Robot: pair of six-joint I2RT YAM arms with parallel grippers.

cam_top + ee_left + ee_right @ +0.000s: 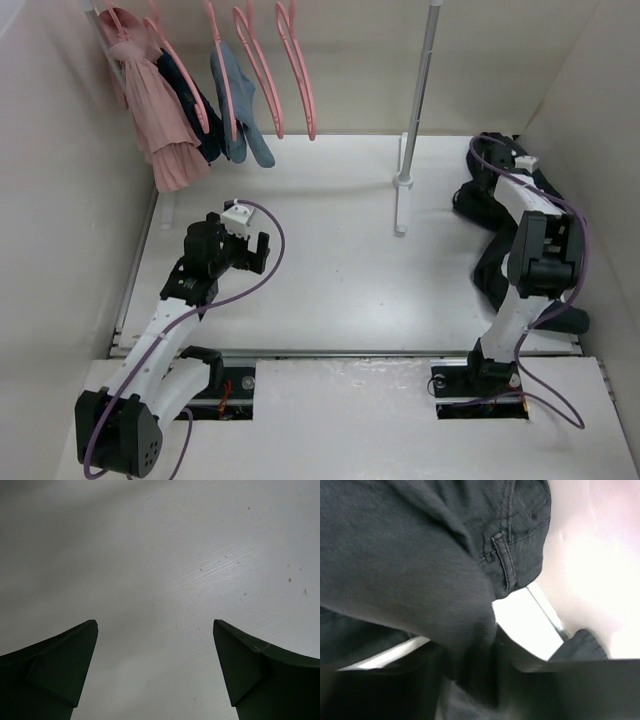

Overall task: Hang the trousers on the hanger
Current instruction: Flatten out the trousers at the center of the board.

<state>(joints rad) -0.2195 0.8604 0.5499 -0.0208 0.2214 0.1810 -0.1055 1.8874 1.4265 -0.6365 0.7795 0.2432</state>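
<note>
The black trousers [487, 268] lie crumpled along the right side of the table, under and around my right arm. In the right wrist view the trousers [410, 555] fill most of the frame, with a belt loop showing. My right gripper [548, 297] is shut on a fold of them [480, 675]. Two empty pink hangers [305, 95] hang from the rail at the back, and which one is the task's hanger I cannot tell. My left gripper [258, 252] is open and empty over bare table, far from trousers and hangers. It also shows in the left wrist view [155, 625].
A pink garment [160, 115], a dark navy one [197, 110] and a blue-grey one [240, 105] hang on other pink hangers at the back left. The rack's upright pole [420, 90] stands on its base [402, 200] mid-table. Walls close in left and right.
</note>
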